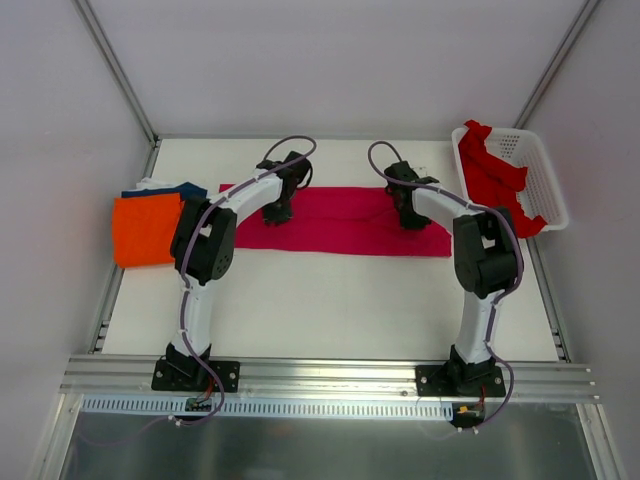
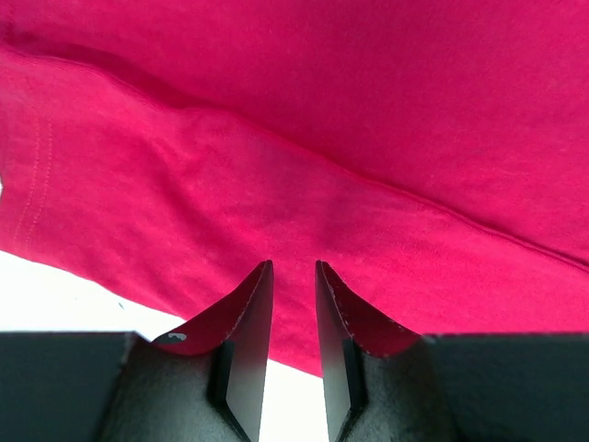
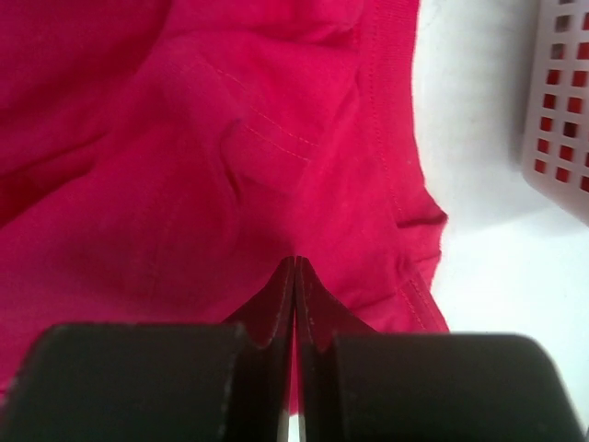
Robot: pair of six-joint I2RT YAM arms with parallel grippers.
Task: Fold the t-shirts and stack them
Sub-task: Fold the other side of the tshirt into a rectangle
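Five t-shirts, two claws, one basket. One magenta t-shirt (image 1: 340,220) lies folded into a long strip across the middle of the surface (image 1: 330,300). The left claw (image 2: 293,269) hangs over the strip's left part, fingers narrowly parted with nothing between them. The right claw (image 3: 294,263) is pressed closed at the strip's right end; pinched cloth cannot be confirmed. One folded orange t-shirt (image 1: 145,230) rests at far left, overlapping one navy t-shirt (image 1: 170,189). One red t-shirt (image 1: 492,175) drapes over the white basket (image 1: 548,180).
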